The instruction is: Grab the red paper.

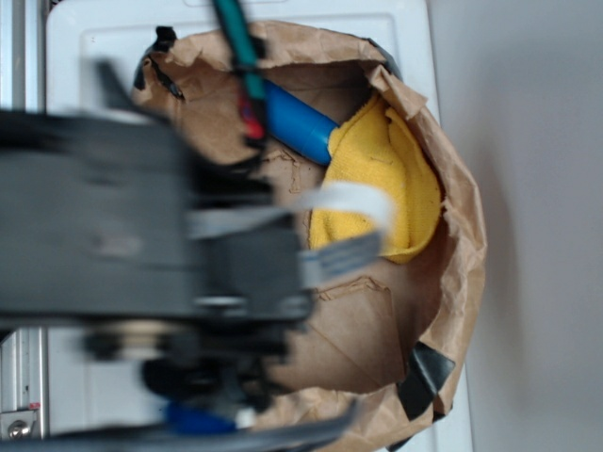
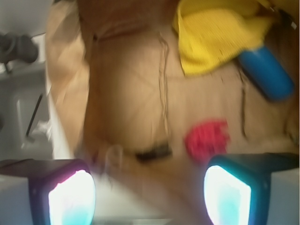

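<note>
Exterior view: the robot's blurred black arm (image 1: 122, 226) fills the left half of the frame, reaching toward the centre, with grey flat cables (image 1: 339, 202) running off its right end. Wrist view: the hand (image 2: 150, 194) appears at the bottom edge; its two glowing fingers (image 2: 72, 199) stand wide apart at lower left and lower right, nothing gripped between them.

From my exterior feed I see the arm (image 1: 113, 226) as a blurred black, boxy mass with a pale flat ribbon cable (image 1: 349, 200) and a green-sleeved cable (image 1: 237, 42), while my wrist feed shows the gripper (image 2: 150, 194) with dark-framed fingers (image 2: 229, 192) and glowing pale pads.
</note>
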You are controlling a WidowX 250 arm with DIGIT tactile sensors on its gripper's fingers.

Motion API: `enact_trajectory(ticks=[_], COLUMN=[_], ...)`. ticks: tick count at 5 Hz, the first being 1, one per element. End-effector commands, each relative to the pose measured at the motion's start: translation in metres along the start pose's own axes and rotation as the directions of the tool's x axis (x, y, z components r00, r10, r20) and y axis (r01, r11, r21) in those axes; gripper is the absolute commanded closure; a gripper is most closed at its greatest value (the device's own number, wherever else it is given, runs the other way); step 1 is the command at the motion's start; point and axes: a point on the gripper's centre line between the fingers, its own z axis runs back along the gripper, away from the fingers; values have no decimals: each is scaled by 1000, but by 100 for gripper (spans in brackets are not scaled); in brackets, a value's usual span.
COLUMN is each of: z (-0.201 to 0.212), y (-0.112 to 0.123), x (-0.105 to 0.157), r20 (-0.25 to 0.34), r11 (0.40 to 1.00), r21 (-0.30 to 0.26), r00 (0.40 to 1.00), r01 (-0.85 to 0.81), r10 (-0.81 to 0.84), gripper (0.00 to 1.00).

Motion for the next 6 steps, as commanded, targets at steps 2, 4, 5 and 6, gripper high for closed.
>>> enact_trajectory(ticks=[2,4,5,6], z=[22,40,27,10], y=[54,70,70,70], x=[41,-9,-4,-2], r20=[49,-4,-6,-20], r11=[990,969,973,978], r21=[-21,-40,2,53], r00=[989,969,973,980], r01=[141,245,230,201], r10=[-139,-245,-230,-200], gripper=[0,0,0,0])
